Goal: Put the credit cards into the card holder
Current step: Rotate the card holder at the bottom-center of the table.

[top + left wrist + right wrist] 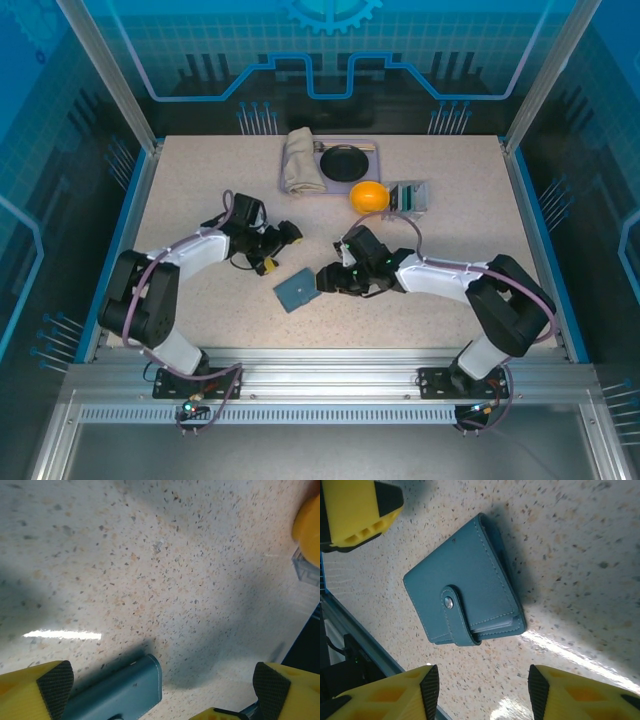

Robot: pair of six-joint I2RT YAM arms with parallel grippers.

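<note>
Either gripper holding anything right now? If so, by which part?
Nothing is held. The left gripper and right gripper are both open. The wallet, snapped shut, lies flat on the table.

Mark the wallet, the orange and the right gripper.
wallet (470, 590), right wrist view, middle of its cover.
orange (368, 196), top external view, centre of the fruit.
right gripper (482, 695), right wrist view, midway between its fingertips.

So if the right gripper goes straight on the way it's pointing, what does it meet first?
Probably the closed slate-blue folding wallet, lying flat on the speckled tabletop ahead of the right gripper, jaws open; how far is unclear.
</note>
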